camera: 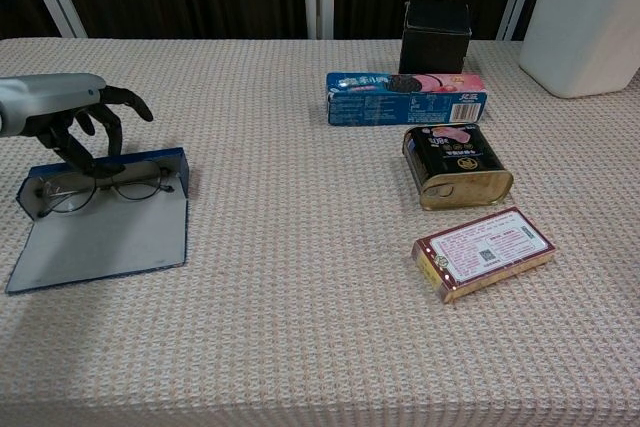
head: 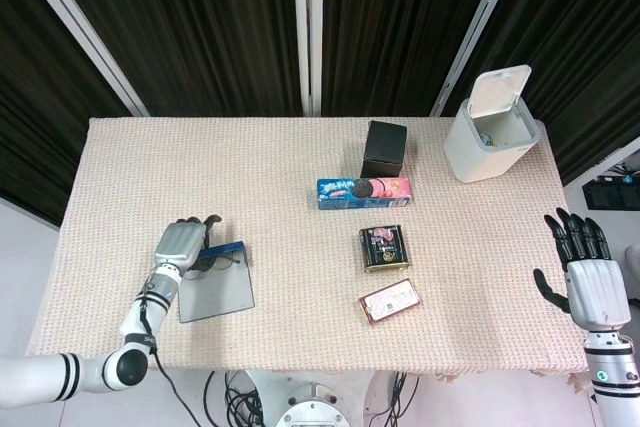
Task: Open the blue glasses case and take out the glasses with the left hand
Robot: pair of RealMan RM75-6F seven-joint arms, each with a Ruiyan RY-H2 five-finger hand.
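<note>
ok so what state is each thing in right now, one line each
glasses case: open, lid flat on the table
glasses: lying in the case
left hand: over the glasses, fingers curled down, no clear grip
right hand: fingers spread, holding nothing
bin: lid up
tin: on its side

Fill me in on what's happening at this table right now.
The robot is partway through getting glasses out of a blue glasses case, which lies open near the table's left edge with its lid flat toward the camera. The glasses sit in the case's tray. The left hand hovers over them with fingers curled down; one fingertip appears to reach the frame, but whether it has a grip is unclear. The right hand waits open off the table's right edge.
</note>
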